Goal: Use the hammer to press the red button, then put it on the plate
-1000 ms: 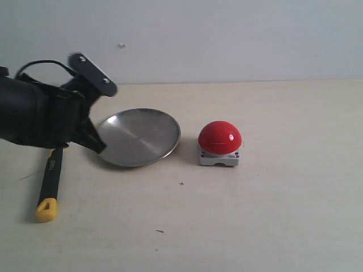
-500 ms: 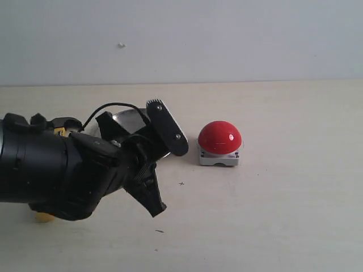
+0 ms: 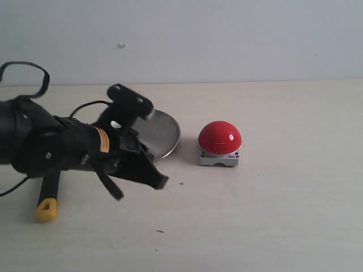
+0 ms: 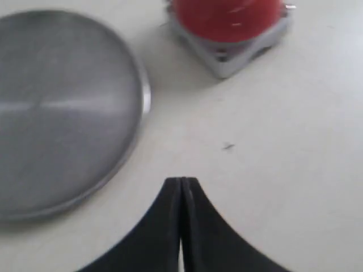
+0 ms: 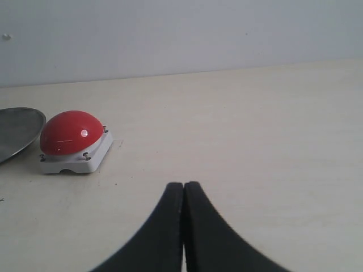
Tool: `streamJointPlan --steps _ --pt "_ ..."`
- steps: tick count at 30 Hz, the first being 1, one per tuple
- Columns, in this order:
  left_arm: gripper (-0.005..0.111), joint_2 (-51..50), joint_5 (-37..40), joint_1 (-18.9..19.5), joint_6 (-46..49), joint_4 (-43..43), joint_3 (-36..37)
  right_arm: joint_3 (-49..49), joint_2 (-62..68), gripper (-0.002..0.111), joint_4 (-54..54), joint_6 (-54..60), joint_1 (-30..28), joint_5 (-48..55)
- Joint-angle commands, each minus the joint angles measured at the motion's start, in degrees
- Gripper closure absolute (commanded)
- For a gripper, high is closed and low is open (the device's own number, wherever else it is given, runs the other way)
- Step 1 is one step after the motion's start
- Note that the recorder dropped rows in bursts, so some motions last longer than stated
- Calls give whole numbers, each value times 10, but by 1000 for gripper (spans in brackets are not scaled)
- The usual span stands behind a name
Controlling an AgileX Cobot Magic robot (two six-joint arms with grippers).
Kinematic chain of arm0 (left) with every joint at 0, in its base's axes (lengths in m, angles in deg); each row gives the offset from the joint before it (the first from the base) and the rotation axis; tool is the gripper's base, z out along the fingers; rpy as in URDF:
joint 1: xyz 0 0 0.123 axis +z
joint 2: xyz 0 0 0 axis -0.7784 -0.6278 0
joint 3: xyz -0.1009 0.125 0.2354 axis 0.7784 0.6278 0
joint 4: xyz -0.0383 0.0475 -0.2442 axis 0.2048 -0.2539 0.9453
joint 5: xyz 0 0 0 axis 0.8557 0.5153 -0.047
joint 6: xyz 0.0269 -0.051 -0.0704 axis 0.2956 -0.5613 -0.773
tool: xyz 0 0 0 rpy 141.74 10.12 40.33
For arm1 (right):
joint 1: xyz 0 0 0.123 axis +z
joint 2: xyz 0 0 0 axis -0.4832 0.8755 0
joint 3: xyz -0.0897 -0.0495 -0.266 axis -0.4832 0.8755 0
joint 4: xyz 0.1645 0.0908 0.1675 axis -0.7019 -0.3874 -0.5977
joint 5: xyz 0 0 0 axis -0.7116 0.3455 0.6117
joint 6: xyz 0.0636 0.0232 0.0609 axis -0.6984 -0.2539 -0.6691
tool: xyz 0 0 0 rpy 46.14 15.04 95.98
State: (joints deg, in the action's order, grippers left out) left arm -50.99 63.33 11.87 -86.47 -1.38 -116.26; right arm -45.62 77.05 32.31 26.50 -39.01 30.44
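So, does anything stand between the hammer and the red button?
Yes. The plate lies between the hammer and the button, and the left arm hangs over that stretch too.

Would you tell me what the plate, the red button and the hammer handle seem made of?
The plate looks like metal, brushed dull silver with streaky reflections. The red button seems glossy plastic, with sharp white highlights, on a matte grey base. The hammer handle looks matte black, perhaps rubber, yellow-tipped.
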Motion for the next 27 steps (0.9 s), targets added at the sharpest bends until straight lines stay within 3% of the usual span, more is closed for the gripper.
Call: streamJointPlan --steps 1,6,11,16,17,19,27 --pt "107 2 159 81 -133 -51 -63 2 -3 108 -2 1 -3 -5" --pt "107 2 284 165 -131 -31 -150 2 -3 108 -2 1 -3 -5" --pt "105 2 393 218 -96 -3 -211 2 -3 108 -2 1 -3 -6" --pt "81 -14 382 252 -71 52 -224 2 -3 108 -2 1 -3 -6" --pt "70 -35 384 262 -71 54 -238 2 -3 108 -2 1 -3 -6" --pt "63 -80 390 268 -71 55 -265 2 -3 108 -2 1 -3 -6" --pt "56 -296 541 288 -67 60 -502 2 -3 108 -2 0 -3 -6"
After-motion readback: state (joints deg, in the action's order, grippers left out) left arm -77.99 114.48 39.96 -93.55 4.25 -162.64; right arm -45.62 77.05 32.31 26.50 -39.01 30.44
